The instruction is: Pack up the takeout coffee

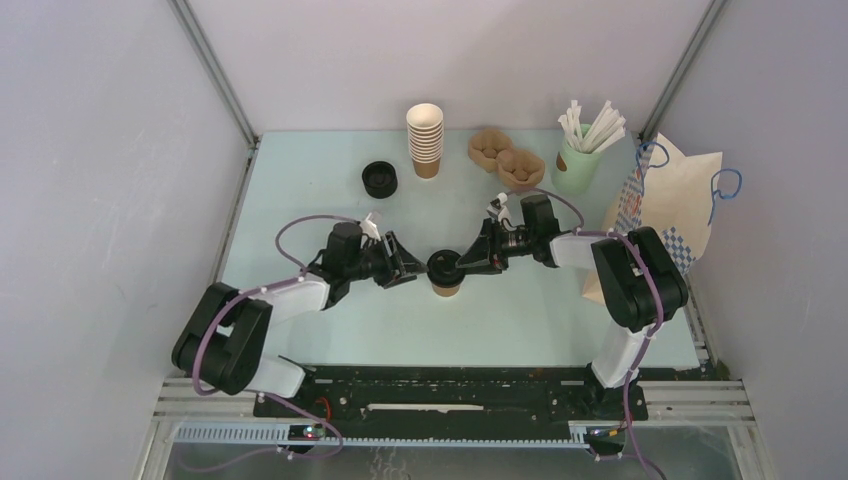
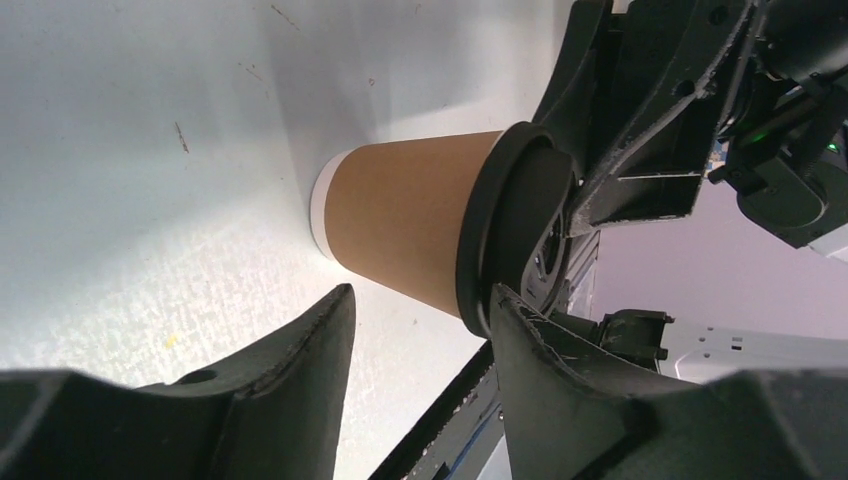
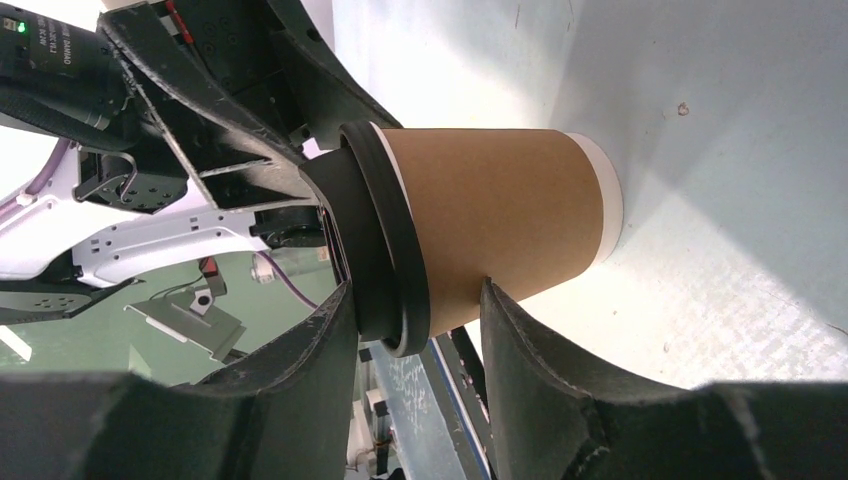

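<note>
The brown paper cup stands upright in the middle of the pale, smooth table, between the two claws. It is tapered, with a matte kraft wall, a white band at the foot and a round black plastic lid sitting on its rim.

The left claw is at the cup's left side with its jaws spread. One rough black fingertip sits at the lid's edge, and nothing is held.

The right claw comes in from the other side, its jaws also apart and straddling the lid's rim and the top of the wall (no squeeze on either shows).

At the back of the table are a stack of paper cups, a short black round stack, two moulded brown trays and a green cup of white straws. A paper bag with blue cord handles stands at the right.
</note>
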Robot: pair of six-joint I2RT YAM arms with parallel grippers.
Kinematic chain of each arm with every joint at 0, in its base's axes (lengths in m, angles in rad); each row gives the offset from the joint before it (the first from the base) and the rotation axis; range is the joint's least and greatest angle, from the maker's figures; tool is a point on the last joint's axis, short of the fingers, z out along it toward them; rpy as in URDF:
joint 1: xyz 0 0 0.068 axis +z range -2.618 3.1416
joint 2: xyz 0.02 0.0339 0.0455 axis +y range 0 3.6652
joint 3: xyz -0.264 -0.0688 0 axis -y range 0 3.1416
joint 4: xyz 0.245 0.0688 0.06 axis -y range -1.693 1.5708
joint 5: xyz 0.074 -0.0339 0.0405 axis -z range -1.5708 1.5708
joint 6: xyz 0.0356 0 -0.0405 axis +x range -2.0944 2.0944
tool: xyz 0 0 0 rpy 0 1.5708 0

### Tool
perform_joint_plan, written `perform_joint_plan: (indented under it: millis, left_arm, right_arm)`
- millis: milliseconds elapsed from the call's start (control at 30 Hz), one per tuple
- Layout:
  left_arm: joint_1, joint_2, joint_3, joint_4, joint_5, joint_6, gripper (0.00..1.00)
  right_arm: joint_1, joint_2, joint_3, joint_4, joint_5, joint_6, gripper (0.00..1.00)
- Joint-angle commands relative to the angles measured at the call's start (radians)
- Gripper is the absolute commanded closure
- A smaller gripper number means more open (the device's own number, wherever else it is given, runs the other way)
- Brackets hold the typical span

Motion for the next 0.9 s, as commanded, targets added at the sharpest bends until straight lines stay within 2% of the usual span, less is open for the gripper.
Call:
perform_joint_plan:
  millis: [0,100,167,333,467,567,800,867]
  left_arm:
    - [0.001,0.036,0.005,0.055,0.022,-0.01,0.44]
    - [0.001,0.063,0.01,0.025,-0.003,0.012,0.46]
    - [-0.005,0.084,0.028,-0.071,-0.053,0.058,0.5]
    - [-0.026,0.129,0.005,-0.156,-0.157,0.098,0.58]
    - [-0.042,0.116,0.012,-0.239,-0.235,0.148,0.59]
    - [-0.057,0.106,0.039,-0.298,-0.277,0.189,0.59]
    - [-0.064,0.104,0.036,-0.325,-0.321,0.208,0.6]
    - [-0.066,0.104,0.023,-0.322,-0.323,0.207,0.6]
  right_arm:
    - [0.013,0.059,-0.01,-0.064,0.171,-0.065,0.48]
    - [0.014,0.071,-0.011,-0.065,0.178,-0.065,0.48]
    - [0.016,0.084,-0.01,-0.087,0.216,-0.069,0.47]
    - [0.036,0.147,-0.048,-0.142,0.381,-0.056,0.46]
    - [0.056,0.104,-0.052,-0.203,0.511,-0.072,0.48]
    - [0.041,0.113,-0.05,-0.205,0.509,-0.08,0.49]
    - [0.038,0.165,-0.058,-0.205,0.531,-0.085,0.51]
    - [0.04,0.158,-0.058,-0.194,0.493,-0.09,0.49]
